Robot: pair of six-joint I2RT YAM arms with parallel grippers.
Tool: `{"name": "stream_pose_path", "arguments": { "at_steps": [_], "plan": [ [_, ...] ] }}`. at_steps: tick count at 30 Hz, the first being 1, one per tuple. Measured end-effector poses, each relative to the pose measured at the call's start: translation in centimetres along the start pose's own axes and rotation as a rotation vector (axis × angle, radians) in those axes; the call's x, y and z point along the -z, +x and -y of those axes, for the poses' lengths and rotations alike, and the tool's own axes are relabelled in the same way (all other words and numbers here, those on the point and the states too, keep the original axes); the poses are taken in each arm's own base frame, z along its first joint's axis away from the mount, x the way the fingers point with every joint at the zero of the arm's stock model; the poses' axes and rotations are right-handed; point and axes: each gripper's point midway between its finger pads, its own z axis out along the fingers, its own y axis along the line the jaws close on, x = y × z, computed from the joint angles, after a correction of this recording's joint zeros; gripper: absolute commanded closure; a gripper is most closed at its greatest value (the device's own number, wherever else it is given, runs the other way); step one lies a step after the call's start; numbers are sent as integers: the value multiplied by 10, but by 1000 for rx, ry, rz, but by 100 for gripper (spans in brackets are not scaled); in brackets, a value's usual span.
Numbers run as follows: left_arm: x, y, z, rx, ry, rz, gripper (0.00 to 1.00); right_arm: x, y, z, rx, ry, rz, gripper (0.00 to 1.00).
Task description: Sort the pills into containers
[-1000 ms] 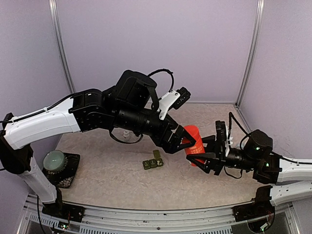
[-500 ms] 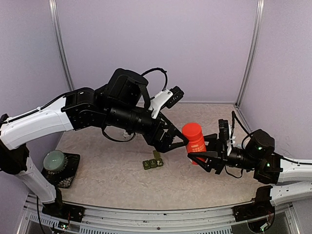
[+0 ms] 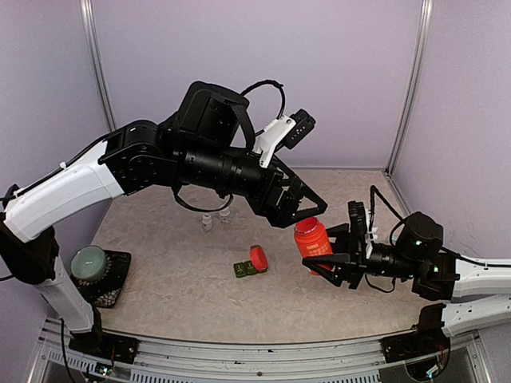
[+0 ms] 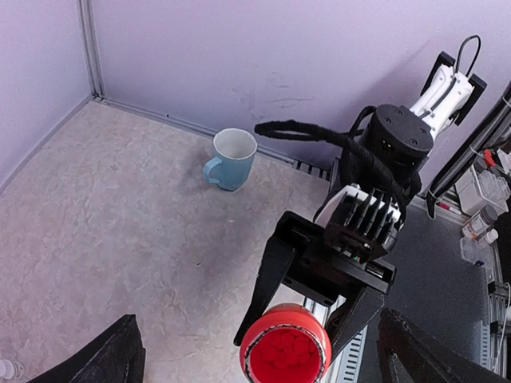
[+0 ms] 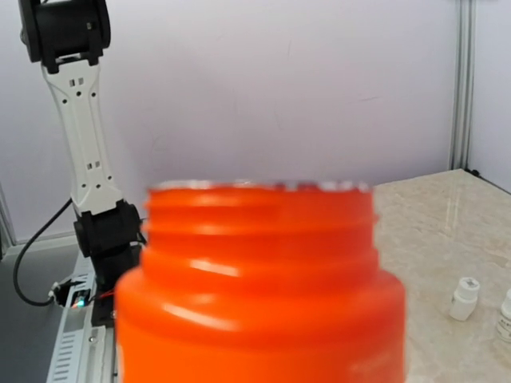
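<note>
My right gripper [image 3: 327, 257] is shut on an open red pill bottle [image 3: 312, 240], holding it upright above the table's right half. Red pills [image 4: 287, 353] fill the bottle [image 4: 285, 345] in the left wrist view. The bottle's threaded neck [image 5: 259, 239] fills the right wrist view and hides my right fingers. My left gripper [image 3: 301, 209] hangs open just above and left of the bottle, holding nothing. The dark green containers [image 3: 244, 269] lie at the table's centre. A red cap [image 3: 258, 257] rests against their right end.
Two small white bottles [image 3: 207, 222] [image 3: 225, 214] stand behind the containers, under my left arm. A pale green round object on a black mat [image 3: 90, 263] sits at the near left corner. A blue mug [image 4: 230, 158] stands by the right wall.
The red cap has come off the bottle and now lies by the containers. My left gripper has risen clear of the bottle, which is still in my right gripper.
</note>
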Motion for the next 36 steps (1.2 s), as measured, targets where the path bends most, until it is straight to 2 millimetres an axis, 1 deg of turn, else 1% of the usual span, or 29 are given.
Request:
{"name": "stream_pose_path", "arguments": {
  "at_steps": [3,5,6,7,9,11,13,14,15,18,20,22,25,26,27,29,30,33,36],
  "plan": [
    [-7,12,3,-8,5,-28,1,2,-2,0,6,5,5,65],
    [-10,24,0,-5,-5,-49,1,4,-5,1,11,13,11,65],
    [-12,35,-5,4,-21,-62,1,6,-7,1,12,18,14,65],
    [-12,47,-11,19,-37,-80,1,8,-9,1,15,24,19,65],
    [-6,65,-26,60,-65,-81,1,11,-5,5,11,48,0,65],
    [7,88,-52,110,-134,-94,1,13,-7,5,16,52,3,65],
    [20,105,-74,157,-207,-91,1,15,-8,5,23,55,6,64],
    [27,113,-82,180,-243,-89,1,15,-8,5,24,56,6,64],
    [33,122,-87,201,-266,-87,1,15,-8,5,26,59,3,65],
    [44,151,-89,267,-291,-95,1,15,-3,6,30,62,-15,65],
    [47,173,-88,309,-295,-113,1,15,1,6,33,63,-31,65],
    [48,203,-86,351,-299,-145,1,14,8,7,34,64,-56,65],
    [46,248,-75,386,-284,-208,1,13,16,8,33,66,-85,64],
    [46,267,-73,406,-285,-236,1,14,17,8,33,67,-88,64],
    [45,276,-69,408,-278,-255,1,14,18,8,32,68,-90,64],
    [45,298,-69,436,-292,-295,1,15,23,9,30,74,-99,63],
    [44,305,-71,448,-305,-310,1,15,27,10,29,79,-105,63],
    [36,317,-75,463,-329,-339,1,16,37,14,26,96,-116,63],
    [25,329,-69,452,-325,-376,1,18,49,17,19,112,-132,63]
  ]
}}
